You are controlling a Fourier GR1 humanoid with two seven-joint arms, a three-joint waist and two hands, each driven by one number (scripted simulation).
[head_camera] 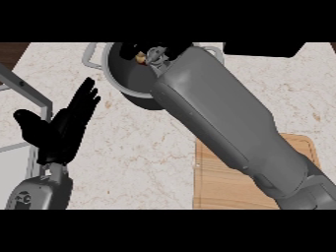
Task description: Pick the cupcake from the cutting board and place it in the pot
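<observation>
Left robot hand (57, 129) sits at the left of the frame, fingers straight and spread, holding nothing, over the pale marbled counter (134, 147). Top center there's the round grey metal pot (123, 78) with a looped handle. The right forearm runs diagonally into it, so the right robot hand (150, 53) is mostly hidden, can't tell its fingers. Something small and tan shows there, maybe the cupcake (140, 57); can't make out how it's oriented. Lower right is the wooden cutting board (218, 184), grainy with rounded corners.
</observation>
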